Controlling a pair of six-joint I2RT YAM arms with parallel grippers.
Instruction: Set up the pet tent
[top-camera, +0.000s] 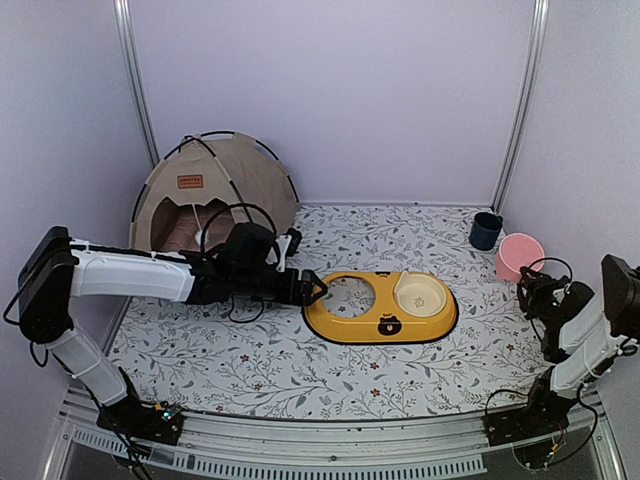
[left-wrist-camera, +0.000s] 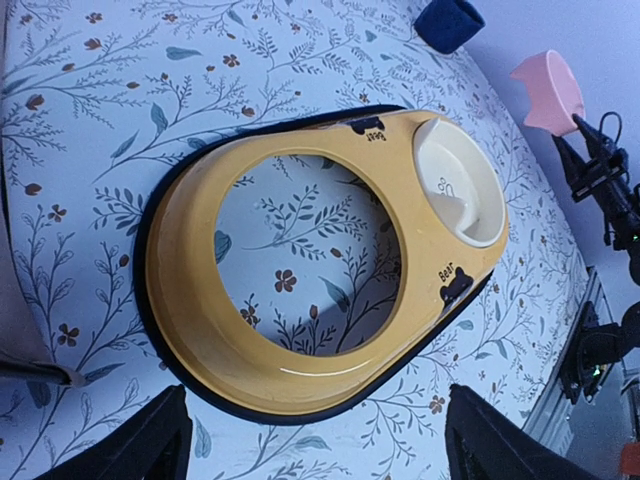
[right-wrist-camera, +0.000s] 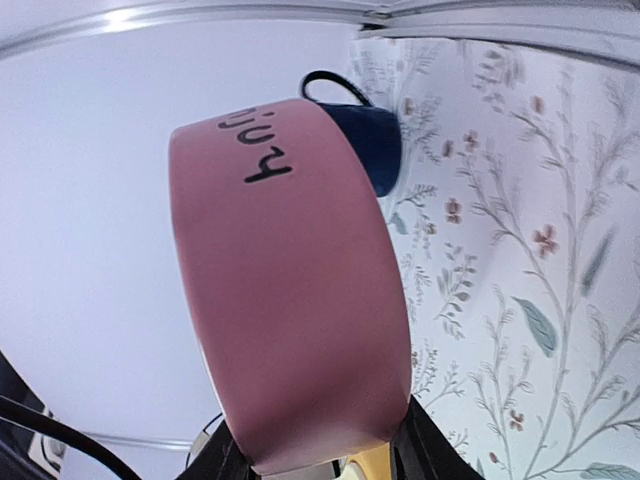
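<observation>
**Tent stands in far-left corner; left pincer spread, right pincer on a pink bowl.**

Near the right edge of the counter (top-camera: 250, 360), the right pincer (top-camera: 533, 283) pinches the lower rim of a pink bowl (top-camera: 520, 255). The bowl is tilted, with a dark finger on either side of its bottom edge in the wrist view; cannot tell if it is clear of the counter. Mid-counter, the left pincer (top-camera: 312, 288) is spread wide, fingers (left-wrist-camera: 150, 445) well apart, hovering at the left, empty ring of a yellow bowl stand (top-camera: 345, 325) and holding nothing. A white bowl (top-camera: 422, 292) sits in the stand's right ring. Farther back by the right edge, a dark blue cup (top-camera: 486, 230) is just beside the pink bowl. In the far-left corner the tan tent (top-camera: 215, 190) stands domed. Thin black poles cross over its top, a brown label sits above the arched doorway, and the doorway faces the near edge.
</observation>
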